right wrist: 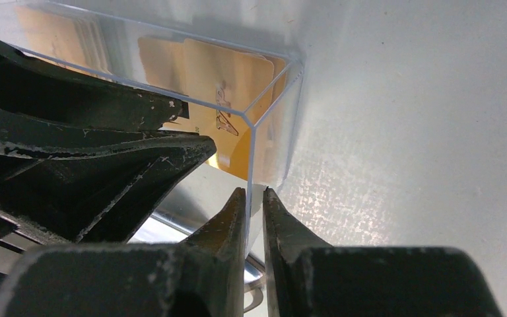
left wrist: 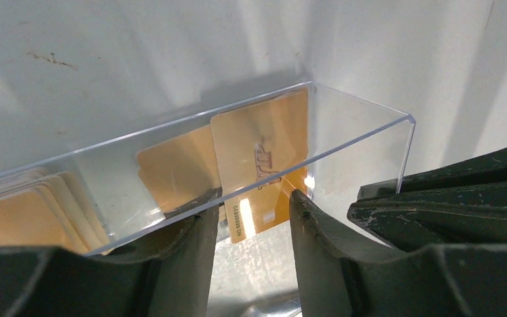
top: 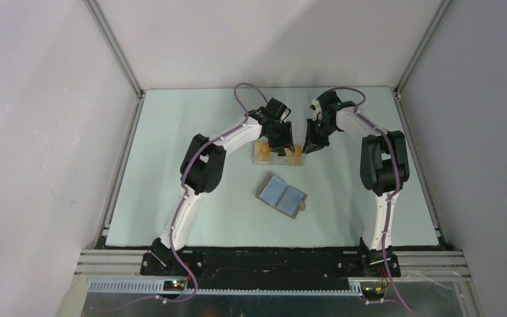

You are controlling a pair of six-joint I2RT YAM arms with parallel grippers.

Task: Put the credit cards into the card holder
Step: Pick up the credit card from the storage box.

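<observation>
Clear plastic box [left wrist: 370,132] on pale green table [top: 171,165]

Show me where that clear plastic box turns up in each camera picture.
Top external: clear plastic box far-centre on the table.
Left wrist: box runs across the middle, just beyond the left fingers.
Right wrist: box fills upper left, its corner just above the right fingers.
Shared landmark: the orange cards in the box's end.

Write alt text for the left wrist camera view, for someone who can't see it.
An orange-gold credit card lies in a clear plastic box, with the dark jaws of the left gripper set either side of its lower edge; contact is unclear. More cards are stacked at the box's left end, and the right gripper meets its right end wall.
</observation>
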